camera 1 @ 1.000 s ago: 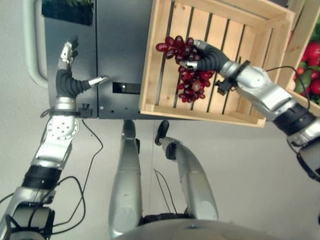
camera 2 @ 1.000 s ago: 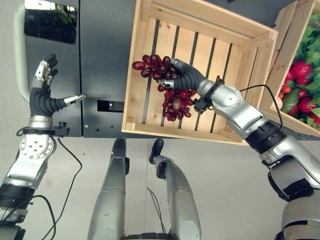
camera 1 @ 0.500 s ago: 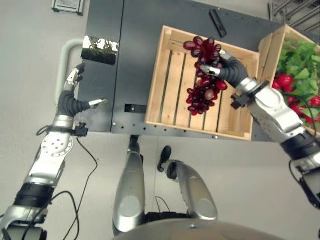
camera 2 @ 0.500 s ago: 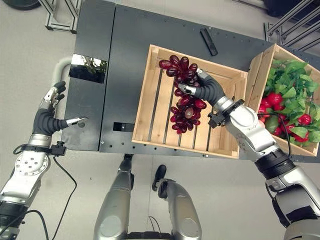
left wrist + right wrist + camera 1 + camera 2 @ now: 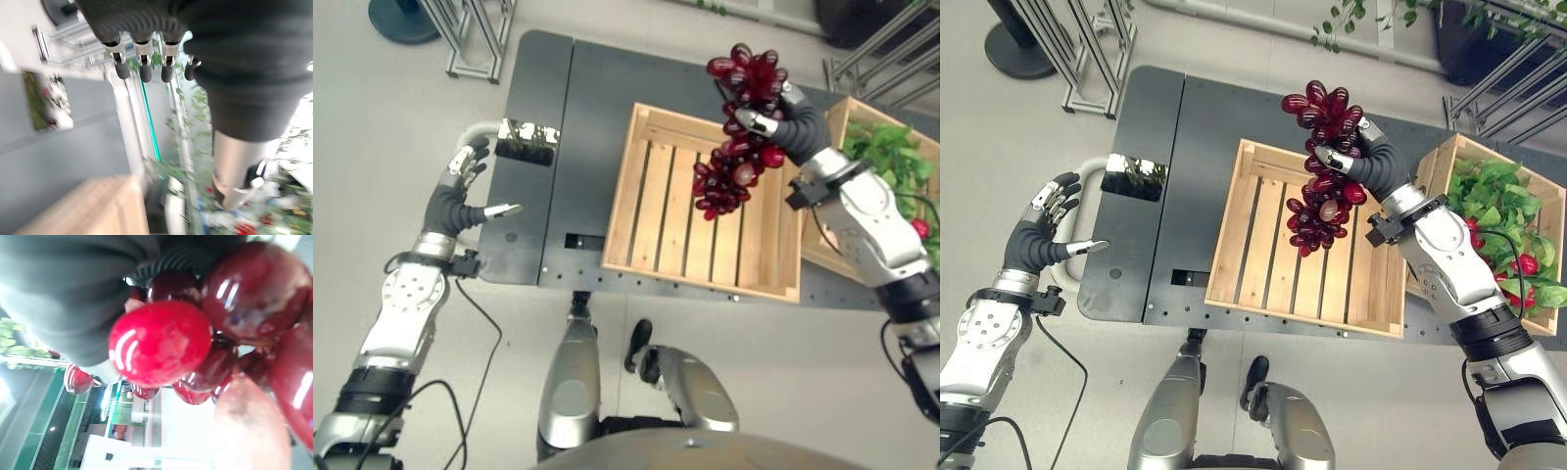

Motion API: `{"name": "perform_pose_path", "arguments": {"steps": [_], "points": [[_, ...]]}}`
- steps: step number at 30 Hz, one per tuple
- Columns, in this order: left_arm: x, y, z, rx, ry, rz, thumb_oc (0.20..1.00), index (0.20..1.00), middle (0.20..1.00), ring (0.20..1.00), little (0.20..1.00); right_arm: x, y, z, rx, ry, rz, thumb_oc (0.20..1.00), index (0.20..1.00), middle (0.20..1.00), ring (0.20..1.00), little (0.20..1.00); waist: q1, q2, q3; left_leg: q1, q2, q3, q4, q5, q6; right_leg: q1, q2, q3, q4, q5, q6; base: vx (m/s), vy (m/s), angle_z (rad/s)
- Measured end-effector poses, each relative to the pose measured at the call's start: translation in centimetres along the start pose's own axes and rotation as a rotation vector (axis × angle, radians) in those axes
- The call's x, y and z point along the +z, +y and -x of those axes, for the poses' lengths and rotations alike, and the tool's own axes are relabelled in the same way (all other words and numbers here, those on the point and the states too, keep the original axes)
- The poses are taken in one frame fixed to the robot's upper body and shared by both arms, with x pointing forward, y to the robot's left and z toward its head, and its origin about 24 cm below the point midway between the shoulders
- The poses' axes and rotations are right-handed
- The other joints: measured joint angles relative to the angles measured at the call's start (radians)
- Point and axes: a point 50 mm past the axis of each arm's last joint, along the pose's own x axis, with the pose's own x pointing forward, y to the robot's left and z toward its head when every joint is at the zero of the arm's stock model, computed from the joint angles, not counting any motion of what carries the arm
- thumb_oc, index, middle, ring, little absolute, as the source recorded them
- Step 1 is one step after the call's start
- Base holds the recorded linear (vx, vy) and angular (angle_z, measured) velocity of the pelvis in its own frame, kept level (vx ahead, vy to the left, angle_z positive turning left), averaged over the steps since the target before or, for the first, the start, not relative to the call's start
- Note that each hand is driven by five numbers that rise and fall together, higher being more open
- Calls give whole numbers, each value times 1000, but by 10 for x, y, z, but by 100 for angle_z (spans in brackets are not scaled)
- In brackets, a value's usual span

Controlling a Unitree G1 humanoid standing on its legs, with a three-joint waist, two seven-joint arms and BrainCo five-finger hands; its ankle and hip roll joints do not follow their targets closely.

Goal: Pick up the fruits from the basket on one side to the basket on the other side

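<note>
1 grape bunch [image 5: 1320, 166] hangs lengthwise, seemingly vertical, clutched by right hand [image 5: 1378, 164]; left hand [image 5: 1036, 235] relaxed.

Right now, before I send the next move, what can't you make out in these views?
- Right hand: palm and inner fingers hidden by the red grape bunch, both eye views.
- Right crate: cut off by the picture's edge; fruit partly under leaves.
- Left wrist view: background blurred.
</note>
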Motion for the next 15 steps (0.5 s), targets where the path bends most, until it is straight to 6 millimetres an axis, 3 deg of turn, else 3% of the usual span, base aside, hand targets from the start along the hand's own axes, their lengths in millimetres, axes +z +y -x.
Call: {"name": "perform_pose_path", "arguments": {"steps": [2,3,4,6,13,15], "points": [[-4,0,6,-38,34,23,1000,1000,1000,1000,1000,0,1,0,6,0,-1,200,200,200,200,200,-9,4,-61,13,0,10,-11,-3,3,19,1,1,-30,8,2,58,6,-4],[-4,0,6,-38,34,23,1000,1000,1000,1000,1000,0,1,0,6,0,-1,200,200,200,200,200,-9,4,-61,13,0,10,-11,-3,3,19,1,1,-30,8,2,89,3,-4],[3,1,3,-166,88,-36,1000,1000,1000,1000,1000,-3,5,-1,26,13,-4,200,200,200,200,200,-14,-2,-97,47,0,13,-23,-11,4,58,4,3,-49,13,4,56,-11,-1],[9,-1,1,-242,97,-76,1000,1000,1000,1000,1000,-7,10,-2,60,34,-5,200,200,200,200,200,-22,-2,-142,65,-4,13,-39,-11,4,76,1,3,-69,13,5,76,-13,3],[44,-23,-28,-476,13,-123,1000,1000,1000,1000,1000,-21,28,-1,157,93,-35,200,200,200,200,200,-50,-15,-237,118,-7,14,-56,-17,0,139,2,3,-101,16,8,44,-7,2],[55,-40,-43,-579,-19,-128,1000,1000,1000,1000,1000,-27,41,-5,221,117,-52,200,200,200,200,200,-64,-17,-279,124,-7,20,-66,-12,5,142,2,9,-112,21,9,22,7,-8]]}}
